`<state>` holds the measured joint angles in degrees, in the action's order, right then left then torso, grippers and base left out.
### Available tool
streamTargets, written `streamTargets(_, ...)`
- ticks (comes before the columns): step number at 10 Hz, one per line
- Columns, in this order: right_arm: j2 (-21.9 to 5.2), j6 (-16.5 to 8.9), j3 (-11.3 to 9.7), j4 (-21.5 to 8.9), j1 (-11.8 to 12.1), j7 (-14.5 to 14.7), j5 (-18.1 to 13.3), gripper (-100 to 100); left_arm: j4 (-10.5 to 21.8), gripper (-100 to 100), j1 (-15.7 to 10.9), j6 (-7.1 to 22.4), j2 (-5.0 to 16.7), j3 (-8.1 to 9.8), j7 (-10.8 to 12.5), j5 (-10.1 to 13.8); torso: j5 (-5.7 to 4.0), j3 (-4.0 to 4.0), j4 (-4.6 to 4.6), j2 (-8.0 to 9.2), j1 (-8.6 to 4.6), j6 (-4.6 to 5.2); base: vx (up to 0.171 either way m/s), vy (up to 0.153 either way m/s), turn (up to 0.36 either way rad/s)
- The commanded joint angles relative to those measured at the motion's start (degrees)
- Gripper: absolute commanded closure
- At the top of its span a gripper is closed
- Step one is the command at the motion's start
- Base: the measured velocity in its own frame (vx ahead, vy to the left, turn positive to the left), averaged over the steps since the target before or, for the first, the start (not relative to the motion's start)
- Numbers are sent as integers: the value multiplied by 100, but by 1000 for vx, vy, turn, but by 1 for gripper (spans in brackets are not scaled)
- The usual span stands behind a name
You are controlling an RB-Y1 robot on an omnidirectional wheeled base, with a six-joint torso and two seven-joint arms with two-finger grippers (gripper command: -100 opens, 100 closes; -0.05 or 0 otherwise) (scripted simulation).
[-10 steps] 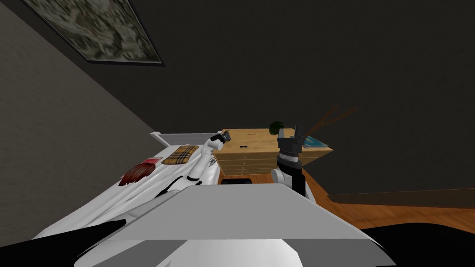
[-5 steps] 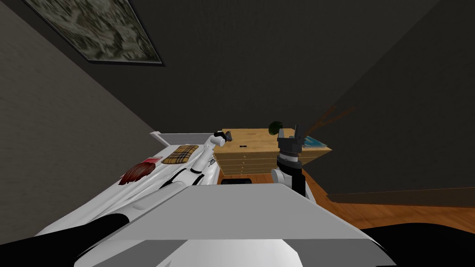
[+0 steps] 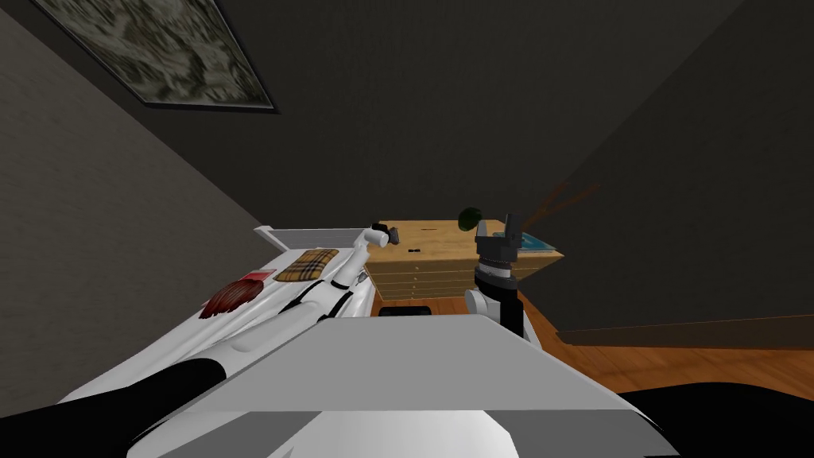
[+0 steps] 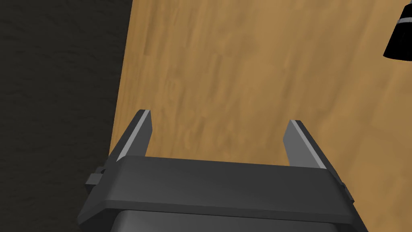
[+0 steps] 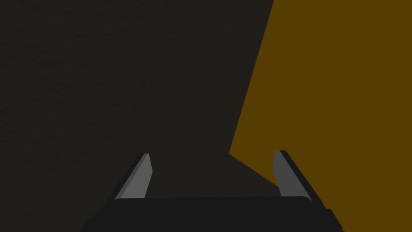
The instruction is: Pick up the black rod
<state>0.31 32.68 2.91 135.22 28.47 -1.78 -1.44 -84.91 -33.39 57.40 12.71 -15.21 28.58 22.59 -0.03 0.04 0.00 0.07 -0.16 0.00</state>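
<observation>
The black rod (image 3: 413, 250) is a short dark piece lying on the wooden dresser top (image 3: 441, 237), near its front edge. My left gripper (image 3: 391, 234) hovers over the top's left end, a little left of and behind the rod. In the left wrist view the left gripper (image 4: 219, 117) is open over bare wood (image 4: 241, 72) by the top's edge, with nothing between its fingers. A black end with a pale band (image 4: 399, 42), apparently the rod, lies well off to one side. My right gripper (image 3: 509, 225) is raised at the dresser's right end; the right gripper (image 5: 213, 155) is open and empty.
A dark green plant (image 3: 470, 215) and a blue book (image 3: 539, 242) sit on the dresser's right part, with brown twigs (image 3: 564, 199) above. A white bed (image 3: 262, 310) with a plaid pillow (image 3: 308, 265) lies to the left. Wooden floor (image 3: 636, 358) runs to the right.
My left arm has stretched forward, carrying its gripper a little further over the dresser top. The right arm and the rod have stayed put.
</observation>
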Motion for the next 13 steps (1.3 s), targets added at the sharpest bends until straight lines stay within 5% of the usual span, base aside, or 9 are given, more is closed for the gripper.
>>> streamTargets(1, 0, 0, 0, 0, 0, 0, 0, 0, 286, -100, -256, 286, -5, -44, 53, 127, 0, 0, 0, 0, 0, 0, -8, -42, -26)
streamTargets(13, 0, 0, 0, 0, 0, 0, 0, 0, 1713, -100, -1359, 2040, -27, -247, 231, 749, -1, 0, 0, 0, -6, 0, -6, -47, -36)
